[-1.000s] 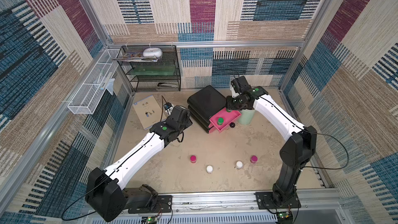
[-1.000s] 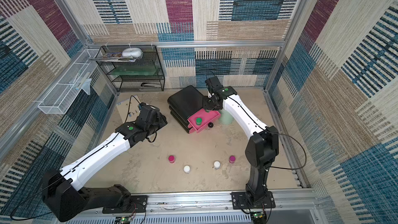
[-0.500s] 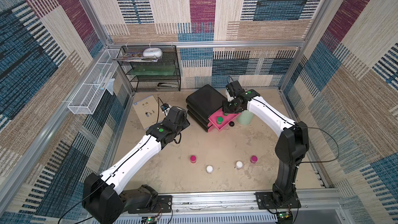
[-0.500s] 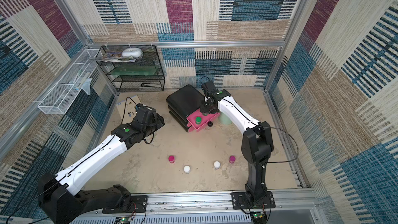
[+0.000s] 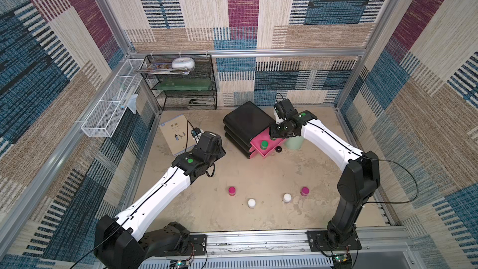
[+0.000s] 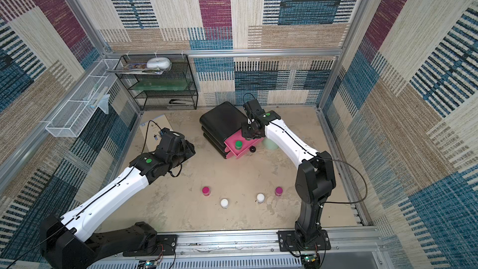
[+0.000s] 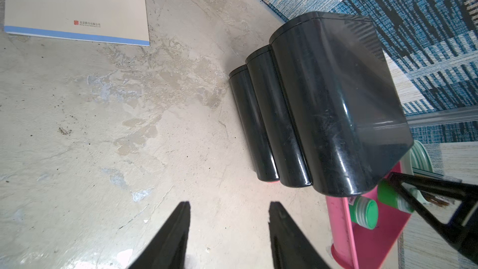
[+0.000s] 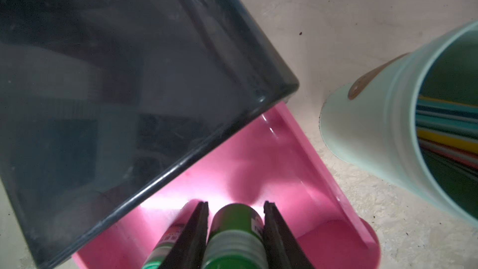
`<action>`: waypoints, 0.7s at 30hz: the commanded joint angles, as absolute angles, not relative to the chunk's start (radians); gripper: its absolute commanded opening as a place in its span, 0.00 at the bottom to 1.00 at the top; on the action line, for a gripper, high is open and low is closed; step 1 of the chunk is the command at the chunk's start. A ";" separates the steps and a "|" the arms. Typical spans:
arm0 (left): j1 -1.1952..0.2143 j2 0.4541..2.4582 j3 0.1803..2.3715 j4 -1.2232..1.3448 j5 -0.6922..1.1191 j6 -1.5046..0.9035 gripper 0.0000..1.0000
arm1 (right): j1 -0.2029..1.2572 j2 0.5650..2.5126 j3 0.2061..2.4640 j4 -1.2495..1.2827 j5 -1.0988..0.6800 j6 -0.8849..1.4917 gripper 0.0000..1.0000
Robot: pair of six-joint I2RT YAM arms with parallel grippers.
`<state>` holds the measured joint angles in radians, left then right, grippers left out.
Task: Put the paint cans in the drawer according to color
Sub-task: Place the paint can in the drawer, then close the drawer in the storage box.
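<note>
While the top pink drawer (image 8: 284, 156) stands pulled out of the black drawer unit (image 5: 245, 120), the right gripper (image 8: 236, 204) sits over it, clamped on a green paint can (image 8: 236, 229): the can is pinched between both black fingers (image 8: 196, 229), and in the left wrist view it hangs tilted above the drawer floor. A second green paint can (image 8: 165, 241) is in the same drawer, just beside the held one; in both top views it stands upright with its lid up. The drawer's round black knob (image 5: 278, 149) points toward the open table at the front right, and the mint cup (image 5: 293, 143) stands just beside the drawer with coloured sticks inside. The left gripper (image 7: 230, 204) is released, its jaws apart with nothing between them, hovering over bare table (image 5: 258, 177) near the unit's side, between the unit and the booklet (image 5: 176, 133). Two magenta paint cans (image 5: 232, 190) (image 5: 305, 190) and two white paint cans (image 5: 251, 202) (image 5: 287, 197) stand upright on the table nearer the arm bases, well apart from the unit, with the whites between the magentas.
</note>
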<state>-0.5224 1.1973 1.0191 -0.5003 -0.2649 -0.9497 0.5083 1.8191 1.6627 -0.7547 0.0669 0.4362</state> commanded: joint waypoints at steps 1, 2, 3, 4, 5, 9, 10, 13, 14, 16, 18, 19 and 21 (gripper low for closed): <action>-0.522 1.187 1.016 -0.498 -0.262 -0.938 0.54 | 0.509 1.827 1.650 -0.709 0.083 0.444 0.38; -0.522 1.185 1.014 -0.499 -0.262 -0.936 0.54 | 0.509 1.831 1.649 -0.706 0.084 0.442 0.40; -0.522 1.183 1.012 -0.499 -0.261 -0.937 0.54 | 0.509 1.834 1.648 -0.706 0.084 0.441 0.41; -0.522 1.181 1.011 -0.499 -0.260 -0.935 0.54 | 0.508 1.836 1.648 -0.706 0.084 0.440 0.43; -0.521 1.180 1.009 -0.499 -0.258 -0.934 0.54 | 0.509 1.836 1.648 -0.705 0.086 0.440 0.45; -0.519 1.178 1.007 -0.496 -0.243 -0.928 0.54 | 0.509 1.830 1.670 -0.708 0.090 0.439 0.57; -0.520 1.177 1.006 -0.495 -0.237 -0.927 0.54 | 0.508 1.826 1.684 -0.713 0.089 0.437 0.58; -0.520 1.177 1.002 -0.481 -0.214 -0.915 0.54 | 0.508 1.805 1.741 -0.745 0.078 0.433 0.61; -0.520 1.177 0.999 -0.473 -0.200 -0.912 0.54 | 0.509 1.785 1.747 -0.750 0.076 0.432 0.61; -0.519 1.177 0.986 -0.443 -0.167 -0.905 0.54 | 0.509 1.729 1.717 -0.744 0.067 0.440 0.61; -0.520 1.177 0.958 -0.398 -0.130 -0.899 0.54 | 0.508 1.630 1.609 -0.698 0.047 0.468 0.59; -0.520 1.175 0.943 -0.378 -0.113 -0.897 0.54 | 0.509 1.581 1.537 -0.665 0.038 0.489 0.57; -0.520 1.172 0.906 -0.327 -0.084 -0.892 0.54 | 0.509 1.467 1.368 -0.578 0.019 0.547 0.53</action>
<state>-0.5194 1.1786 0.9344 -0.4160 -0.1501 -0.9123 0.5091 1.5566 1.5074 -0.6567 0.0547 0.4709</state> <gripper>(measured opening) 0.539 0.544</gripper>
